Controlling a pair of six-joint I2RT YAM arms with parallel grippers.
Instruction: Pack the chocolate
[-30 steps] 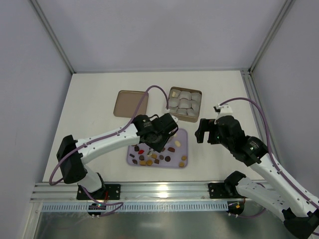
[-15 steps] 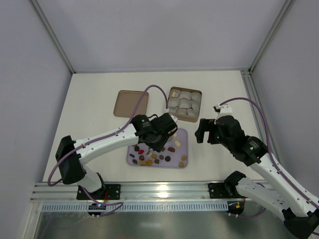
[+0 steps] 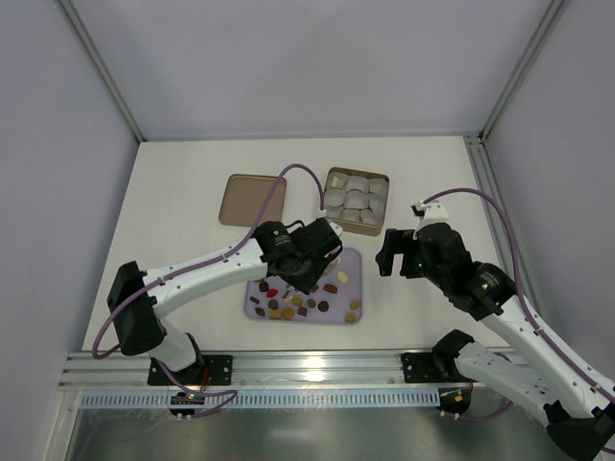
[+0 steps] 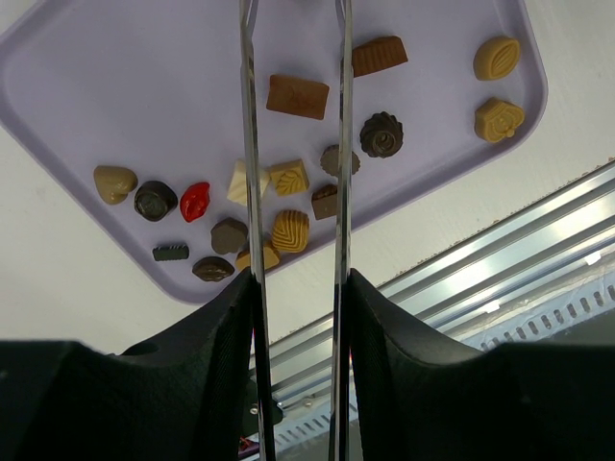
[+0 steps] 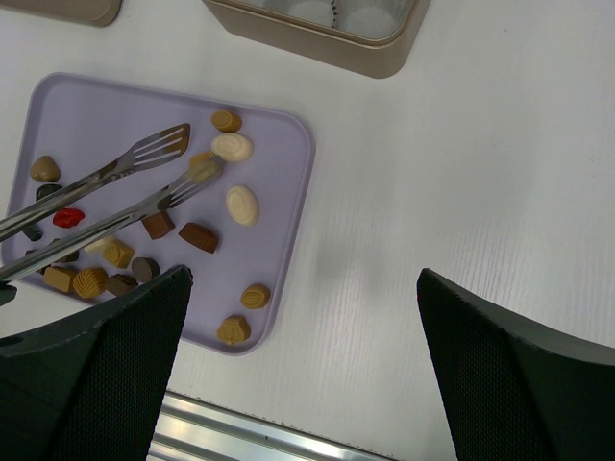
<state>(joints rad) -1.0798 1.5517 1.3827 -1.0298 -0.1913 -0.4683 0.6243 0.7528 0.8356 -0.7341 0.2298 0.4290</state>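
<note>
We see left pincer [image 4: 296, 288] clenched on tongs [image 5: 159, 146] above chocolate [image 4: 297, 96] tray [image 4: 115, 77] | right pincer [image 5: 303, 280] released, holding nothing, over desk [image 5: 461, 173].

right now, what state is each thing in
tin, open, lid off, liners inside
lid, lying flat, apart from tin
tray, chocolate loose on it
tongs, prongs apart over tray
left gripper, shut on tongs
right gripper, open, empty

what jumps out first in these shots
A lilac tray near the front edge, strewn with small brown, tan and cream chocolates plus one red one. The left gripper holds metal tongs over it, while the open right gripper hangs to its right.
</note>
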